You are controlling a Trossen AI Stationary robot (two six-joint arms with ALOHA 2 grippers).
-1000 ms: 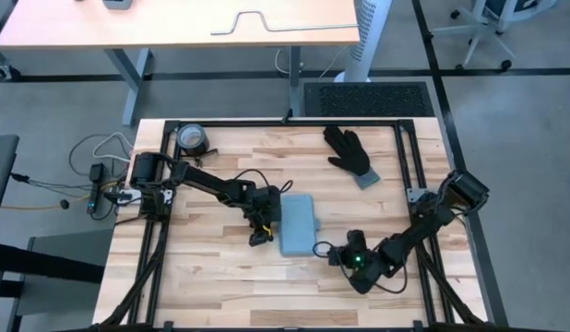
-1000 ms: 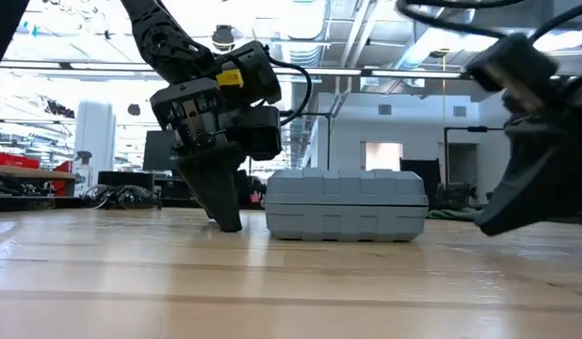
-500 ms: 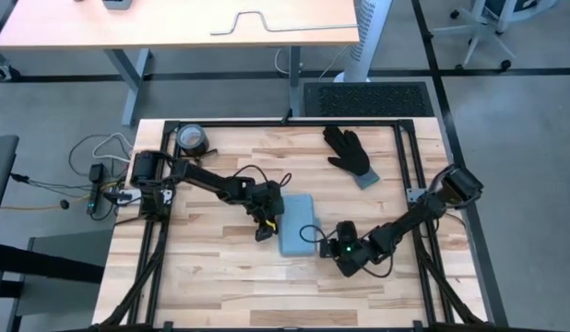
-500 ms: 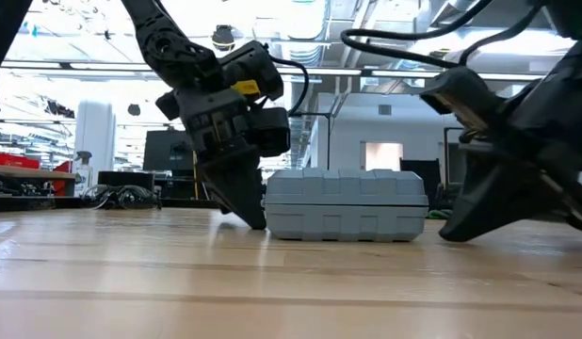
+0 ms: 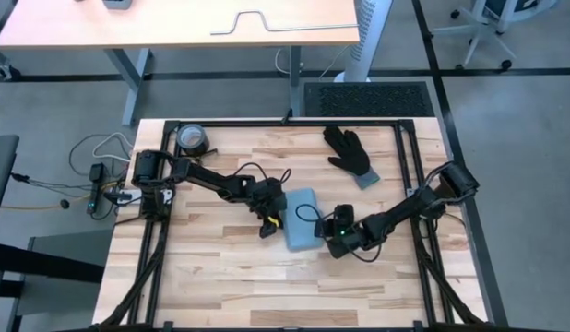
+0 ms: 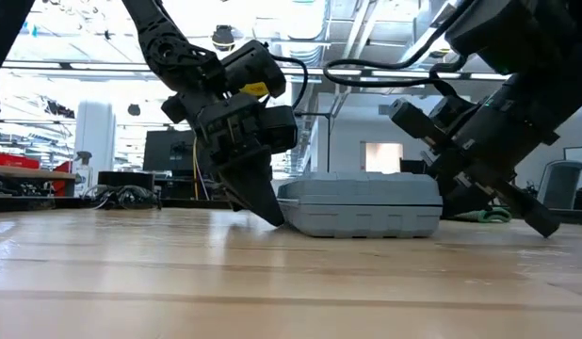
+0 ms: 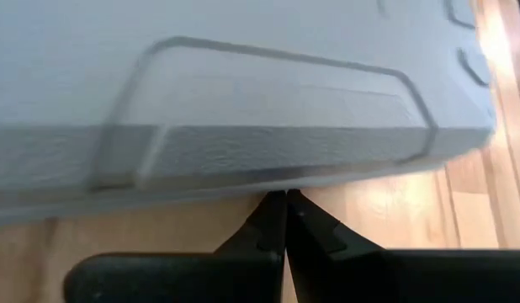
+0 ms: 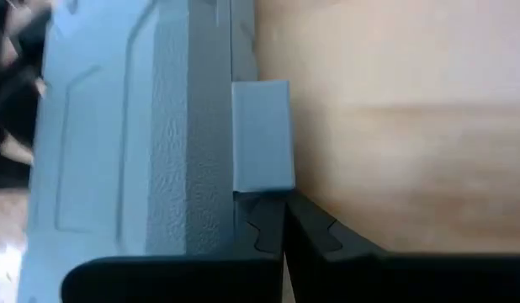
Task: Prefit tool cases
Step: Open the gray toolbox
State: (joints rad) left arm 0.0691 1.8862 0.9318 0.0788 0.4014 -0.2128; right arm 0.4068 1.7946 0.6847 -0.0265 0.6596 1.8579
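Note:
The light-blue tool case (image 5: 302, 219) lies closed and flat on the wooden table, near the middle. In the low view the tool case (image 6: 362, 205) shows its ribbed side. My left gripper (image 5: 269, 224) is shut, its tips at the case's left long side. My right gripper (image 5: 328, 231) is also shut and stands at the case's right long side, by a small tab (image 8: 262, 135). Both arms reach low over the table. My left gripper touches the lower edge of the case's left long side (image 7: 281, 181) with its shut fingertips (image 6: 272, 212), slanting down from the table's left. The case rests on the table. My right gripper has its shut fingertips (image 8: 273, 220) against the small tab on the case's right long side (image 8: 262, 181), coming steeply down from the table's right.
A black glove (image 5: 348, 152) lies at the far right of the table. A round dark object (image 5: 193, 140) sits at the far left corner. Black frame rails (image 5: 407, 166) run along the table's edges. Bare wood shows toward the near edge.
My left gripper has gone toward the table's right, up to the case's left side, and tipped more slanted. My right gripper has swung toward the table's left and far edge, up to the case's right side. The case has slid slightly to the right and turned a little.

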